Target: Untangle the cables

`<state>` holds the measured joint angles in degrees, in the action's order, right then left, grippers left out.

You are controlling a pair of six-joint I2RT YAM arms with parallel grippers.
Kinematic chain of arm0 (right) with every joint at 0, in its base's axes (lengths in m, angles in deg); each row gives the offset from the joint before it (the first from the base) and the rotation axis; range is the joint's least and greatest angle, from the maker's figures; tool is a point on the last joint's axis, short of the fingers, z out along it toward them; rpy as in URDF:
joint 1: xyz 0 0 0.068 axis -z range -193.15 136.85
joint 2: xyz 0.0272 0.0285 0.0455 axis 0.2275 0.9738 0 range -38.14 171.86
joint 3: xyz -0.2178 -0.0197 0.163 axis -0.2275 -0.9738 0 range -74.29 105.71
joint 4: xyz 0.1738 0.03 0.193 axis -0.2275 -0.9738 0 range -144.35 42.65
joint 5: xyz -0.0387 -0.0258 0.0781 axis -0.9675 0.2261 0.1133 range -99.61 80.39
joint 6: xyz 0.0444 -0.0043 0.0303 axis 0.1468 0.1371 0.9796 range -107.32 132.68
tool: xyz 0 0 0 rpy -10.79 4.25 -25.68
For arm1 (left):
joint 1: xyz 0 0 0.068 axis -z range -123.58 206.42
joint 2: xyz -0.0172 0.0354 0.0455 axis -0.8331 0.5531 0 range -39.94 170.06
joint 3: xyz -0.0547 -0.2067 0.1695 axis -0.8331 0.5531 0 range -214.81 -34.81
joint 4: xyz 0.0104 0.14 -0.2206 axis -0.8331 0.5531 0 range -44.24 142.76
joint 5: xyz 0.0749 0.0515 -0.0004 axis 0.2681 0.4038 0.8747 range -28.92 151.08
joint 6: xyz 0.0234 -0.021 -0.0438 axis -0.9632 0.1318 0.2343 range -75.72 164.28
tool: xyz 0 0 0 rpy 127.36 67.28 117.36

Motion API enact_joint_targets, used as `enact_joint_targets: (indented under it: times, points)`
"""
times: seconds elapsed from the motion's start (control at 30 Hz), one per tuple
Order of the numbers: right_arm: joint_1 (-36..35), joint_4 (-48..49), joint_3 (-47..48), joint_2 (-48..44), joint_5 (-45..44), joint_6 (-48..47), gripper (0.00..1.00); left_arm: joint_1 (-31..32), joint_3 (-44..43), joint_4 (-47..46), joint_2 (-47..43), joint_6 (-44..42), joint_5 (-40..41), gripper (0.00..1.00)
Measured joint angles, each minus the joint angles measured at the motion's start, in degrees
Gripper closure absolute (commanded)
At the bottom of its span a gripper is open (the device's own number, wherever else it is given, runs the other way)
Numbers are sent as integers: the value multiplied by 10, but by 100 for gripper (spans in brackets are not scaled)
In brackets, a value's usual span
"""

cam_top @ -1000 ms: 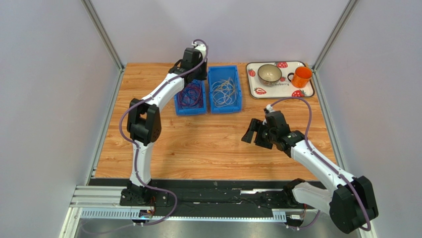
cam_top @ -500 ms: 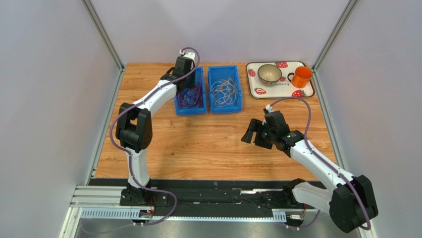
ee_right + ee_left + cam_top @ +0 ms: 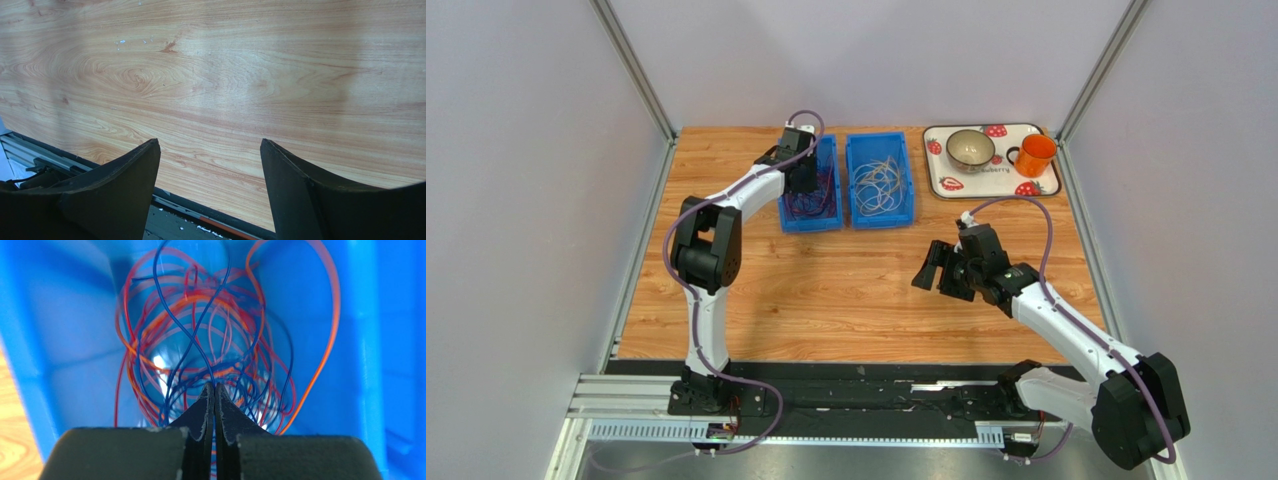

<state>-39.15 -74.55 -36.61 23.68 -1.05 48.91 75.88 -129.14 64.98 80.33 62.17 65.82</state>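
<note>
Inside the blue plastic bin, left jaws clench the tangled red, orange and blue cables looping ahead; right jaws gape, farther off.

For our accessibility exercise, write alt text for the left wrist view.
The left gripper, jaws shut, sits in a tangle of red, orange and dark blue cables in a blue bin; one blue strand runs into its tips.
</note>
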Motion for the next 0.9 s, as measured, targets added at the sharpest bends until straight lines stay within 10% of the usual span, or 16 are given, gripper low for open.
enact_joint_targets:
  times: [0.37, 0.9]
  points:
    - [-12, 0, 0, -7, -4, 3, 23, 0, 14, 31, -39, 14, 6, 50]
    - [-28, -34, 26, -39, -46, -1, 21, 1, 189, 43, -377, 27, 14, 44]
